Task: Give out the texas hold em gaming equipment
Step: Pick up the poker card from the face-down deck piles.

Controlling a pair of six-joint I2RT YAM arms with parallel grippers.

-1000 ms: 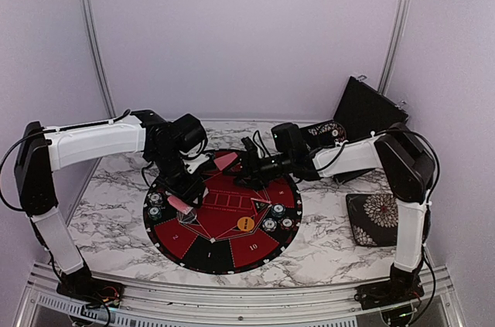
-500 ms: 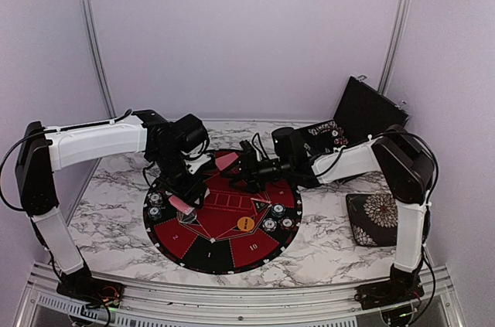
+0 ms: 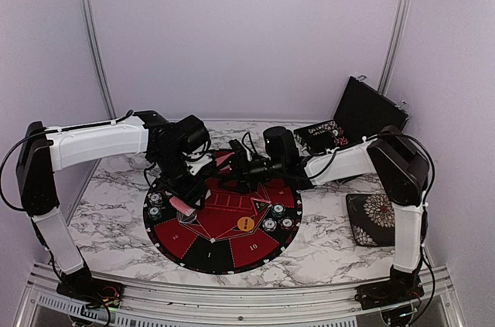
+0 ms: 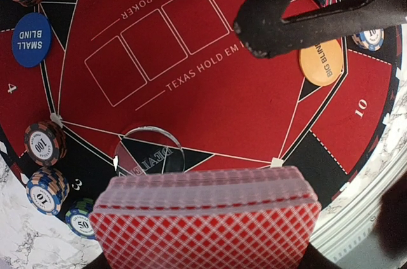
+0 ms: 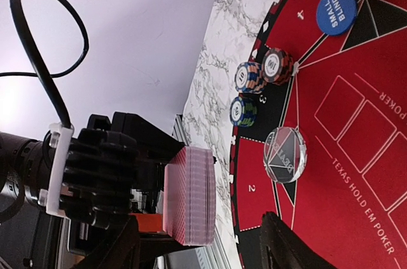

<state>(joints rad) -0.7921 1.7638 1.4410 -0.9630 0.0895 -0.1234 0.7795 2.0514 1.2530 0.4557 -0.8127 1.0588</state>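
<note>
My left gripper [image 3: 184, 202] is shut on a thick deck of red-backed playing cards [image 4: 203, 218], held a little above the left side of the round red-and-black poker mat [image 3: 232, 253]. The right gripper [image 3: 230, 168] reaches across the mat's far side towards it. In the right wrist view its black fingers [image 5: 289, 243] stand open, and the deck [image 5: 191, 196] is ahead of them, untouched. On the mat lie a blue small-blind disc [image 4: 30, 40], an orange big-blind disc [image 4: 321, 62], a clear dealer disc [image 4: 149, 151] and striped chip stacks [image 4: 44, 144].
A black hinged case [image 3: 363, 110] stands open at the back right, and a dark flower-patterned tray [image 3: 375, 219] lies at the right edge. More chip stacks [image 3: 274, 217] sit on the mat's right side. Marble tabletop [image 3: 108, 203] surrounds the mat.
The right arm has stretched leftward across the mat's far side, bringing its gripper close to the left one, and its jaws have narrowed a little. The left arm and deck have stayed put.
</note>
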